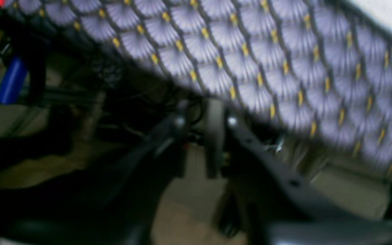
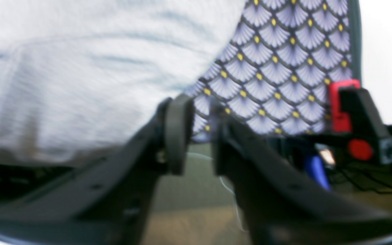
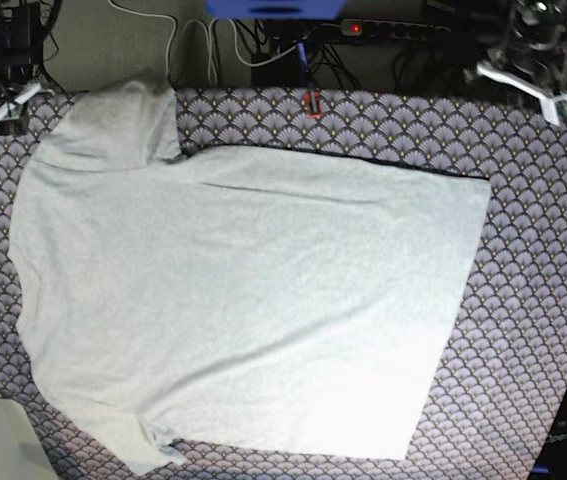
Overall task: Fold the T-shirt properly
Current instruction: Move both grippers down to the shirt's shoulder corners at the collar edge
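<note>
A tablecloth (image 3: 523,300) printed with pale lilac fan-shaped scallops, each tipped by a small yellow dot on a dark ground, covers the whole work surface. Spread flat across it lies the T-shirt (image 3: 253,310), a soft light heather-grey knit with shallow creases, blank side up; no lettering shows. Its long axis runs across the base view, the straight hem edge toward that view's right and the two short sleeves at its left, one by the cloth's far edge and one by the near edge.

Beyond the cloth's far edge sits a dark tangle of cables (image 3: 263,40) and a power strip.

The right gripper (image 2: 201,136), black and hard-edged, hangs past the cloth's edge beside the shirt's grey fabric, its jaws parted with clear space between them and nothing pinched. The left gripper (image 1: 202,136) hovers off the cloth's opposite far corner, well apart from the shirt; its fingers stand slightly spread around empty air.
</note>
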### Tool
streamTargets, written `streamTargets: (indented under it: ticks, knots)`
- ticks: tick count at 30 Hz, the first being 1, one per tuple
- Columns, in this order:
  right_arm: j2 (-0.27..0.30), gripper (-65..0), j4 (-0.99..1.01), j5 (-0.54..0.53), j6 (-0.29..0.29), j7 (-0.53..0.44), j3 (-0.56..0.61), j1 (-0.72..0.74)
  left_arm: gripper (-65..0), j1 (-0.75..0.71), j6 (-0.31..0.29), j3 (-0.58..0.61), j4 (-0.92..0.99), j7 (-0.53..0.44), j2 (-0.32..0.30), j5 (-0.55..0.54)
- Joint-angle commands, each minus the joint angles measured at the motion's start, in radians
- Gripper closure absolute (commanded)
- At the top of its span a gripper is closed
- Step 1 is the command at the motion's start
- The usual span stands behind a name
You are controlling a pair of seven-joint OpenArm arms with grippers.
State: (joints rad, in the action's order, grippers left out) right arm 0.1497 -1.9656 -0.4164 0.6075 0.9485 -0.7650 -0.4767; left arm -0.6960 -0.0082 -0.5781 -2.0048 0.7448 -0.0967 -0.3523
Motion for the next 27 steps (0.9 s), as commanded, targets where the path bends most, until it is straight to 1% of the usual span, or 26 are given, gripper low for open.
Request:
streamTargets:
  ticks: [1, 2, 3, 6, 10, 12, 16, 23, 25, 27]
  knots:
    - [0.014, -20.6, -0.016, -0.011, 0.042, -0.001, -0.020, 0.005, -14.9, 0.006, -0.005, -0.024, -0.017, 0.029, -0.008, -0.018]
    - [0.014, -21.9, -0.015, -0.011, 0.076, 0.013, -0.023, 0.006, -15.4, 0.026, -0.005, -0.041, -0.015, 0.061, -0.013, -0.034]
    - [0.014, -22.4, -0.015, -0.011, 0.091, 0.016, -0.020, 0.011, -15.2, 0.042, -0.005, -0.047, -0.015, 0.083, -0.024, -0.046]
    - [0.012, -22.5, 0.001, -0.011, 0.091, 0.019, -0.017, 0.039, -15.2, 0.074, -0.005, -0.044, -0.014, 0.109, -0.044, -0.066]
    - [0.012, -22.5, 0.078, -0.016, 0.091, 0.046, 0.005, 0.074, -15.2, 0.103, -0.005, -0.049, -0.014, 0.111, -0.044, -0.061]
    - [0.012, -22.5, 0.114, -0.016, 0.091, 0.073, 0.006, 0.092, -16.2, 0.109, -0.005, -0.047, -0.014, 0.111, -0.045, -0.063]
    - [0.012, -22.5, 0.170, -0.016, 0.091, 0.117, -0.003, 0.144, -19.1, 0.123, -0.005, -0.046, -0.014, 0.111, -0.053, -0.067]
    - [0.000, -22.6, 0.236, -0.016, 0.091, 0.217, -0.090, 0.229, -28.8, 0.131, -0.005, -0.046, -0.012, 0.112, -0.053, -0.061]
    - [-0.005, -23.7, 0.237, -0.016, 0.091, 0.234, -0.113, 0.241, -29.7, 0.134, -0.005, -0.046, -0.012, 0.112, -0.053, -0.064]
    - [-0.015, -26.4, 0.234, -0.017, 0.091, 0.257, -0.113, 0.244, -30.0, 0.146, -0.005, -0.047, -0.012, 0.112, -0.053, -0.060]
